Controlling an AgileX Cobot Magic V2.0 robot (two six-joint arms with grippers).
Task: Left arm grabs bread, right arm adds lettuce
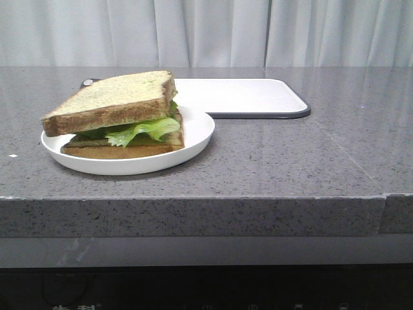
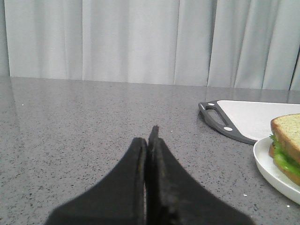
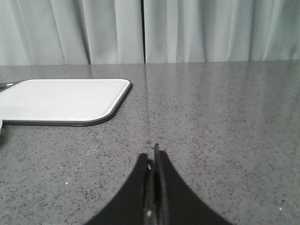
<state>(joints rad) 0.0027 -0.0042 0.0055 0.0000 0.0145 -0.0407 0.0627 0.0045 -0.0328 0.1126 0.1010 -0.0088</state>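
Pale grey curtains (image 1: 206, 32) hang behind a speckled grey stone table (image 1: 290, 161), and we see no arm in the front view. On the table, toward its left side and near the front edge, stands a white plate (image 1: 193, 139). On this plate we find a finished stack: a lower slice of toast (image 1: 122, 150) lies flat, the lettuce (image 1: 143, 129) lies on it with its ruffled green edge showing out at the front, and the bread (image 1: 113, 100) rests on top of the lettuce, tilted so that its right side is higher. Behind the plate, farther toward the back edge, lies a white cutting board (image 1: 242, 95) with a dark rim; the plate covers a part of its front left edge.

In the left wrist view we see the left end effector (image 2: 151, 140) with its two black fingers pressed together, so it is closed and holds nothing. It hangs low over bare table, well apart from the plate (image 2: 274, 168) and the board's handle (image 2: 216, 118). In the right wrist view the right end effector (image 3: 153, 157) is also closed and empty, over bare table, with the board (image 3: 61, 98) lying farther away from it.
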